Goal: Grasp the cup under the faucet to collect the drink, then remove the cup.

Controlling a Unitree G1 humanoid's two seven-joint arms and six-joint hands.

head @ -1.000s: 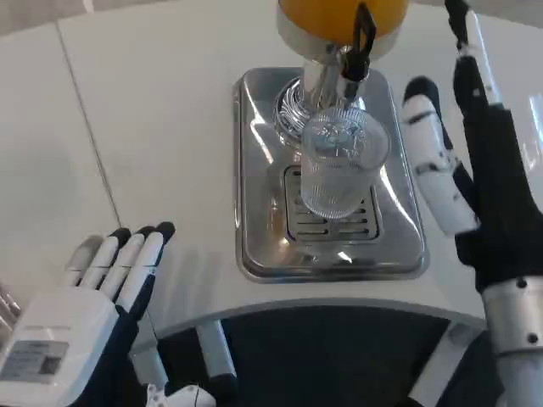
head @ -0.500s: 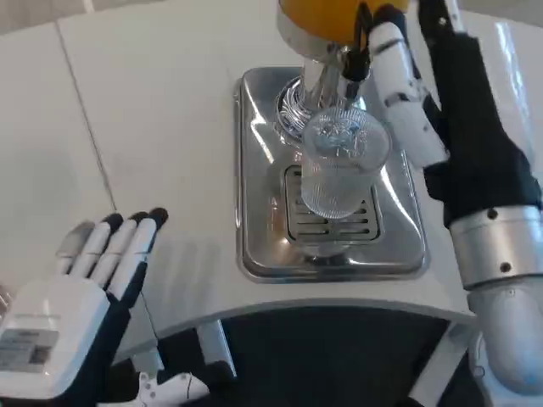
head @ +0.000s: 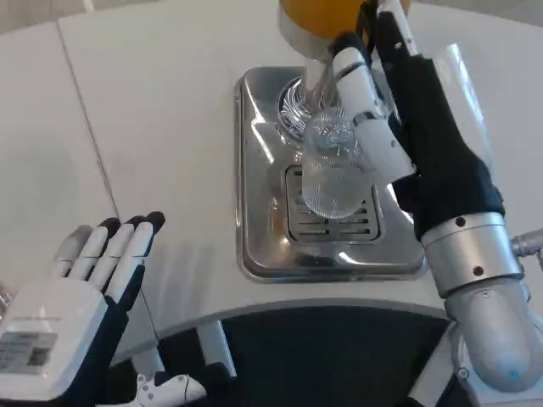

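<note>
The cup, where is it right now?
In the head view the cup stands on the steel tray, centre-right, under the faucet, beside the right hand.

I see the cup [head: 333, 170] on the tray [head: 254, 170], right hand [head: 399, 110] beside it, left hand [head: 76, 314] near-left.

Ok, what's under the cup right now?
The cup stands on the slotted grate set in the shiny drip tray. Slots show in front of it; the part beneath its base is covered. The right hand is alongside the cup's right.
</note>
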